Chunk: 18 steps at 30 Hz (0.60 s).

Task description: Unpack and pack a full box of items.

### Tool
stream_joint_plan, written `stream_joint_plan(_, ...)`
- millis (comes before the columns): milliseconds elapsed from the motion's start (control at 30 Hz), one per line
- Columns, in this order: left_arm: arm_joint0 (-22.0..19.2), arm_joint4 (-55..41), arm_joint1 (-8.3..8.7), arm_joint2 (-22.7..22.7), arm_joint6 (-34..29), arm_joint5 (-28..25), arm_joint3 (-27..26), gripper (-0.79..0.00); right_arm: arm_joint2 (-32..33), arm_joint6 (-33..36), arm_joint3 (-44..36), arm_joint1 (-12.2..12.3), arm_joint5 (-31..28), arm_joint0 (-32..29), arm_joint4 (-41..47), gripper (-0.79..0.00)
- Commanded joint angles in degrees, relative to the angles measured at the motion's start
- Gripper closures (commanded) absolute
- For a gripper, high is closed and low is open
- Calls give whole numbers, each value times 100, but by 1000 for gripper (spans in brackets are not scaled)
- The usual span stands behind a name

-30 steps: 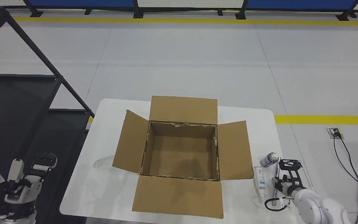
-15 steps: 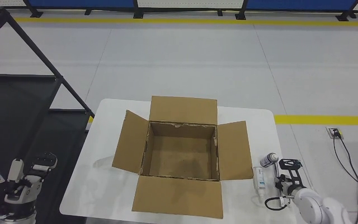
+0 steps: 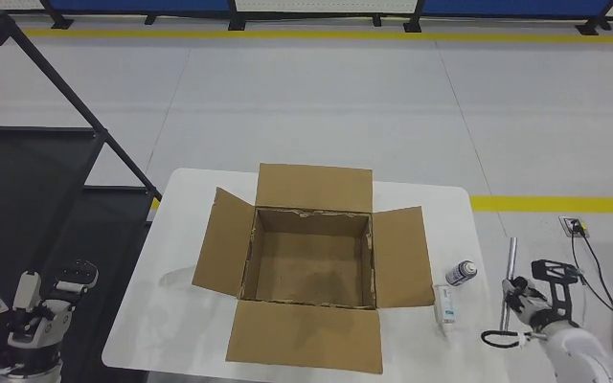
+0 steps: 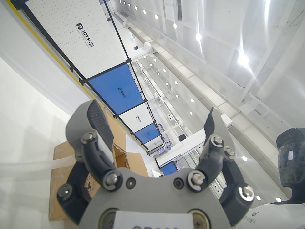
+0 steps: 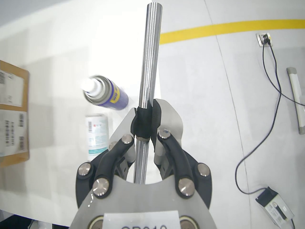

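The open cardboard box (image 3: 311, 263) stands in the middle of the white table (image 3: 172, 297), flaps spread and its inside bare. A blue spray can (image 3: 462, 273) (image 5: 106, 94) and a small white carton (image 3: 446, 304) (image 5: 96, 132) sit to the box's right. My right gripper (image 3: 522, 290) (image 5: 145, 110) hangs past the table's right edge, shut on a shiny metal rod (image 3: 510, 260) (image 5: 152, 55) that points away from it. My left gripper (image 3: 53, 283) (image 4: 152, 110) is off the table's left front corner, open, holding nothing and tilted upward, with the box (image 4: 119, 144) behind its finger.
A black metal frame (image 3: 96, 144) stands left of the table. On the floor to the right lie a cable (image 5: 274, 79), a floor socket (image 5: 264, 39) and a small black unit (image 5: 274, 206). A yellow line (image 5: 226, 28) crosses the floor.
My right gripper has swung right from beside the can and carton to beyond the table edge, and the metal rod now shows in its grip. The left arm has stayed put.
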Motion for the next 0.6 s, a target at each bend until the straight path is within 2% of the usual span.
stream_joint_plan(0, 0, 0, 0, 0, 0, 0, 0, -785, 248, -134, -643, -13, -116, -297, 211, 0)
stream_joint_plan(133, 0, 0, 0, 0, 0, 0, 0, -785, 437, -311, -1841, -47, -262, -786, 294, 0)
stream_joint_plan(233, 0, 0, 0, 0, 0, 0, 0, -785, 306, -301, -2652, -62, -355, -1012, 177, 0)
stream_joint_plan(267, 0, 0, 0, 0, 0, 0, 0, -785, 208, -311, -2703, -58, -489, -996, 123, 0)
stream_joint_plan(433, 0, 0, 0, 0, 0, 0, 0, -785, -747, -201, -2703, -16, -1056, -285, -406, 0)
stream_joint_plan(567, 0, 0, 0, 0, 0, 0, 0, -785, -1925, 320, -2703, -30, -917, 581, -999, 0)
